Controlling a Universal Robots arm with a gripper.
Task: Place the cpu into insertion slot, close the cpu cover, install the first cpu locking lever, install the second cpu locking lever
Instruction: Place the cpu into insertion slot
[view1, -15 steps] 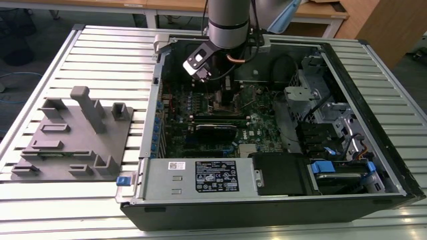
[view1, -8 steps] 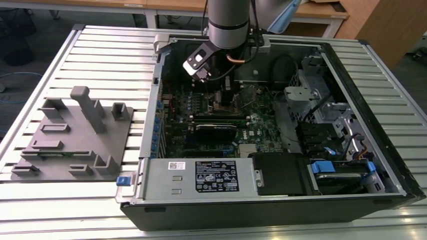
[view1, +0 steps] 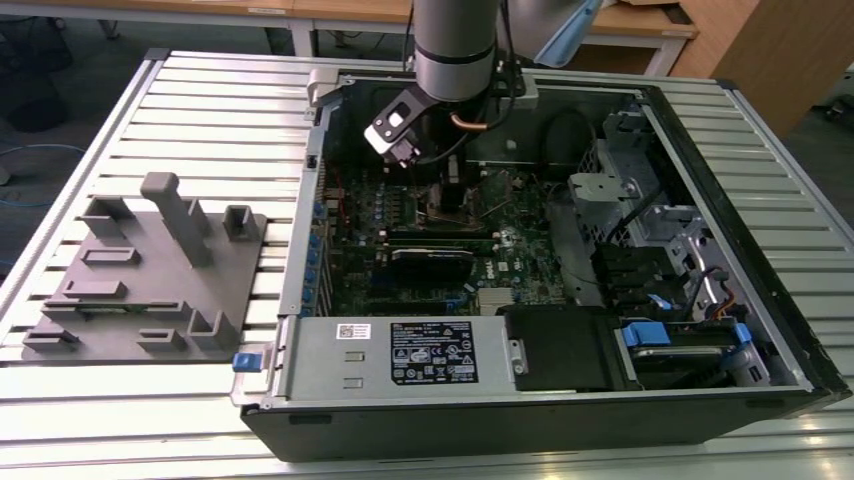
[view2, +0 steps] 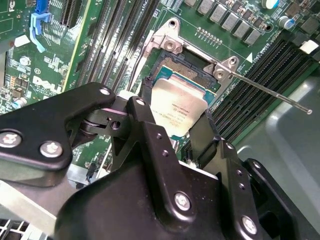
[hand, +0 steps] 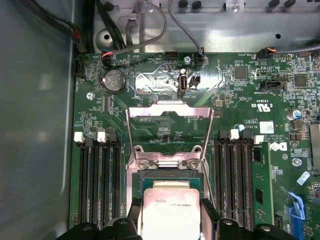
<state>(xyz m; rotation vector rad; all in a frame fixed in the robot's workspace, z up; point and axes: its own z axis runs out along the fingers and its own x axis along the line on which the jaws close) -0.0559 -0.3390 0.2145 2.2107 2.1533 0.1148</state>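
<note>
In the exterior view, a grey block with pegs (view1: 150, 268) sits at the exterior view's left. Next to it lies an open computer case (view1: 534, 425). The robot arm (view1: 454, 45) reaches down into the case near its far wall. At the exterior view's right, inside the case, there are blue clips (view1: 645, 333).

The wrist views look in close at the green board (hand: 235, 100). In both wrist views the end effector (view2: 176, 102) has its two black fingers (view2: 145, 120) closed in on the cpu (view2: 180, 112), one on each side, holding it. The cpu is right over the insertion slot (view2: 180, 64). I cannot tell if it is all the way down in it. The second wrist view shows a thin locking lever (view2: 270, 92) sticking out, away from the slot. The first wrist view shows the cpu cover (hand: 170, 116) standing up open at one edge of the slot, with long black card slots (hand: 100, 180) on both sides.

The case sits on a tabletop (view1: 200, 100) made of silver slats. Past it are wooden desks (view1: 347, 10) and a grey floor (view1: 187, 30).
</note>
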